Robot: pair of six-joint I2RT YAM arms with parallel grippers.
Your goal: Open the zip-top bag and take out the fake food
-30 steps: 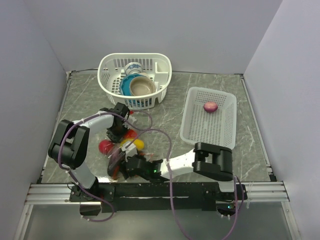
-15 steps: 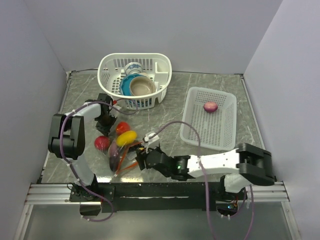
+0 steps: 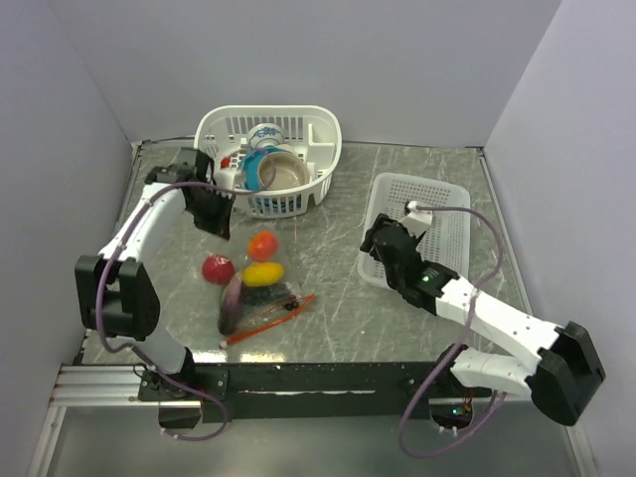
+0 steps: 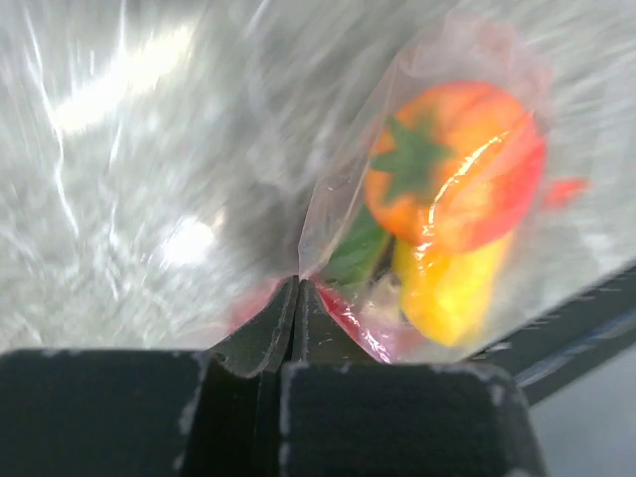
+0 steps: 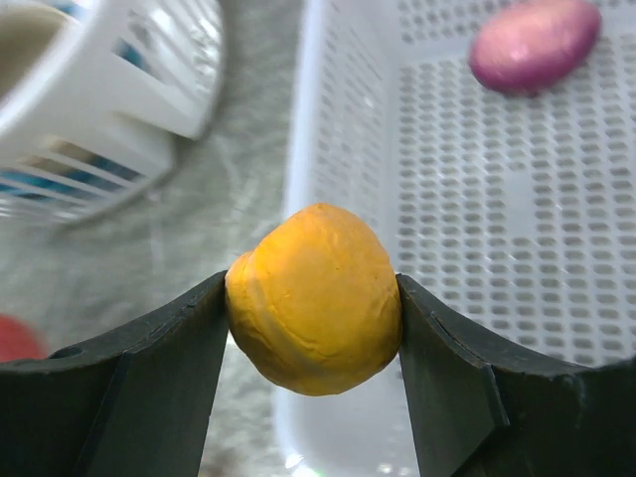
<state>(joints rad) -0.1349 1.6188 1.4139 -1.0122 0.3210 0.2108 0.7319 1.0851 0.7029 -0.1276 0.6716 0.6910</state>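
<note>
The zip-top bag lies on the table left of centre, its red-orange zip strip toward the front. It holds an orange-red fruit, a yellow lemon and a purple eggplant. A red apple lies at its left edge. My left gripper is shut on a fold of the bag's plastic at its far end. My right gripper is shut on an orange fruit over the left rim of the white tray. A purple onion lies in the tray.
A white basket with ceramic bowls stands at the back, just beyond my left gripper; it also shows in the right wrist view. Grey walls close in the table on three sides.
My right gripper has left the bag at the front and swung right to the tray's left rim with the orange fruit. My left gripper has moved back toward the basket, pulling the bag.
</note>
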